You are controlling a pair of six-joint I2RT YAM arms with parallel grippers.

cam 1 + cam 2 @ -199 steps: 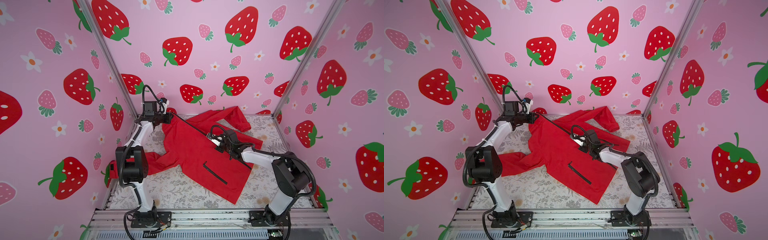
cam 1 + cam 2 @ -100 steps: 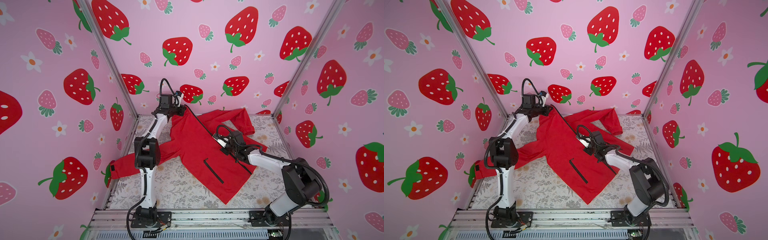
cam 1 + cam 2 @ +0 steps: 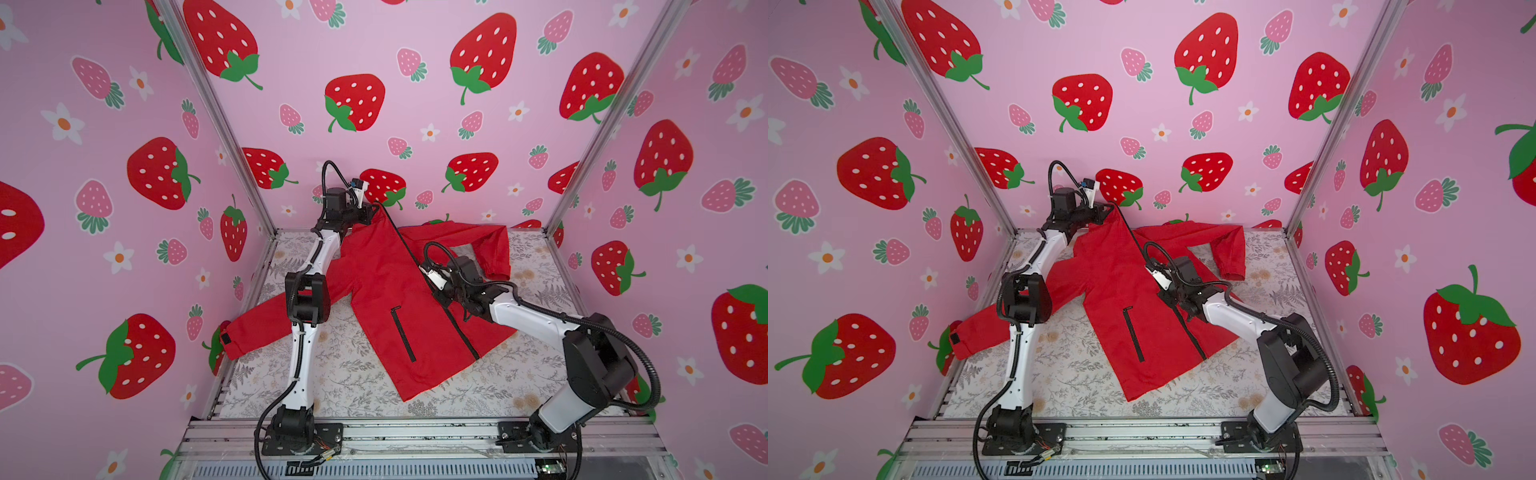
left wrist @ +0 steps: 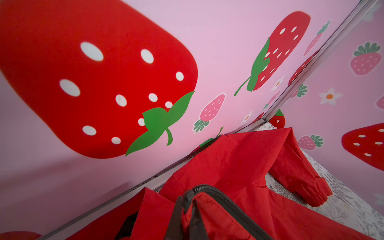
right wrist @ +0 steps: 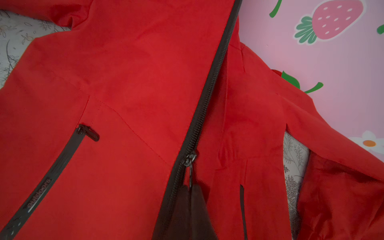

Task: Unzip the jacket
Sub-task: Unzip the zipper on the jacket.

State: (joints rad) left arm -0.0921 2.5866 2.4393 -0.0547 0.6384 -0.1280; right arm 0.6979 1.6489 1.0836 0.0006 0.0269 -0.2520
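Both top views first: the left arm (image 3: 307,291) has swung a little toward the centre and now reaches to the middle of the back wall (image 3: 419,41), and it has taken the collar (image 3: 368,230) with it. The jacket (image 3: 386,299) has been dragged round on the floral table (image 3: 332,374). Its body lies in the centre of the frame, with one sleeve (image 3: 266,328) trailing to the lower left and the other along the back at upper right. The left claw (image 3: 372,212) sits just above centre with the collar tented up to it, so it looks clamped on the jacket. The right claw (image 3: 440,293) has barely shifted. It's at centre frame, down on the main zipper (image 3: 401,239), which runs taut between the two claws. I'd say that tension is what the slider needs to run on toward the hem. Below the claw the zip looks shut, so call it roughly half done. Left wrist view: the zip's black top end lies hard against the dark fingers (image 4: 176,216), with red collar bunched round it. Right wrist view: the fingers are together on the zipper pull (image 5: 190,172), with the slider just beyond them. Any writing? There's pale lettering on the tape of the pocket zipper (image 5: 62,160), something like "outdoors", too soft to swear to.
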